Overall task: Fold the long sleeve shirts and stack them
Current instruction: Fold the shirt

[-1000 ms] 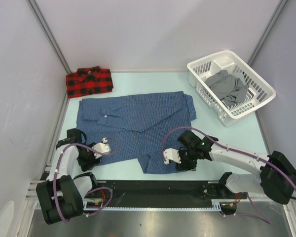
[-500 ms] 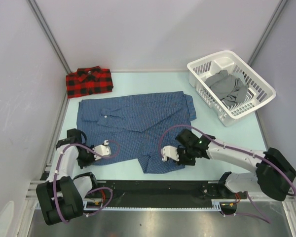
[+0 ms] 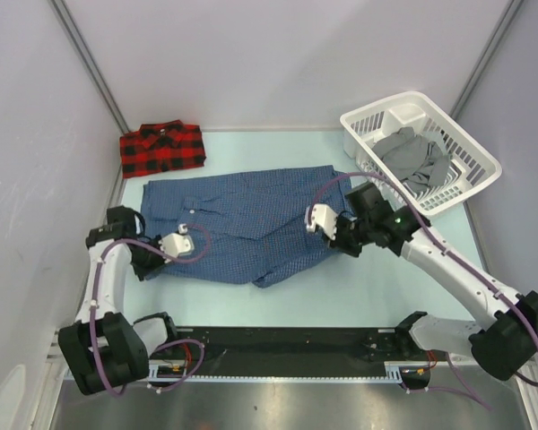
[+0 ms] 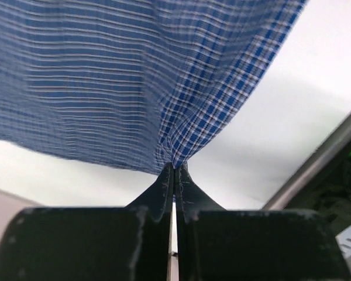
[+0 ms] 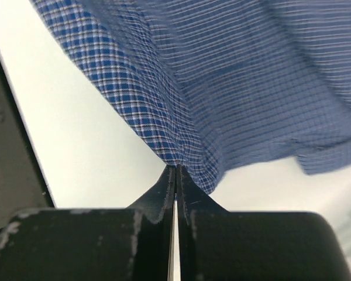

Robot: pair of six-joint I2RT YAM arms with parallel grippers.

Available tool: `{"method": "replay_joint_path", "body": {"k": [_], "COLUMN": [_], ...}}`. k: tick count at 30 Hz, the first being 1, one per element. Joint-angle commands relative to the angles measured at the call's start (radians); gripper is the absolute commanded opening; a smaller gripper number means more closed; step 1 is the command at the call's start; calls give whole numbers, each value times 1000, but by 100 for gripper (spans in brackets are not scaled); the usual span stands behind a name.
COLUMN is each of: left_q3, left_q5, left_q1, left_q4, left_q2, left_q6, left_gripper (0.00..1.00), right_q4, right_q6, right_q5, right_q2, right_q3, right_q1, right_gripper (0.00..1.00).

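Blue check shirt (image 3: pixel 242 210) spread mid table (image 3: pixel 403 273), long axis left-right, sleeve laid across front with cuff toward left. Near edge raised at two points. Left gripper (image 4: pixel 174 168) pinched tight on left near edge of cloth; right gripper (image 5: pixel 175 168) pinched tight on right near edge. Red plaid shirt (image 3: pixel 161 148) folded at far-left corner, collar toward back wall. White basket (image 3: pixel 473 148) far right, grey garment (image 3: pixel 414 159) inside.

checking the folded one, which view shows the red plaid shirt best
Top external: the red plaid shirt lies folded, whole, at far left. Both wrist views show the blue checked shirt, none of the red one.
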Motion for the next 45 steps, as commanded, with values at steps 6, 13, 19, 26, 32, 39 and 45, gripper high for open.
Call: {"method": "replay_joint_path", "body": {"k": [6, 13, 19, 26, 32, 39, 45], "left_q3": [341, 548, 671, 734, 737, 746, 760], "left_q5": [152, 158, 121, 20, -15, -26, -57], "left_q1": [10, 8, -13, -32, -30, -32, -33], "left_q4": [35, 145, 230, 282, 346, 375, 402], "left_q2": [215, 444, 623, 786, 833, 827, 841], "left_q6": [-171, -375, -492, -540, -598, -624, -638], "left_gripper": [0, 0, 0, 2, 1, 0, 0], "right_q4": [4, 90, 109, 125, 205, 254, 342], "right_q6": [-40, -68, -83, -85, -45, -19, 6], "right_q5": [-92, -82, -49, 0, 78, 109, 172], "right_q2": [224, 498, 739, 951, 1023, 1041, 1081], "right_q3": [398, 706, 903, 1076, 1087, 1072, 1078], "right_q1": [-167, -230, -252, -247, -238, -239, -239], "right_gripper": [0, 0, 0, 0, 0, 0, 0]}}
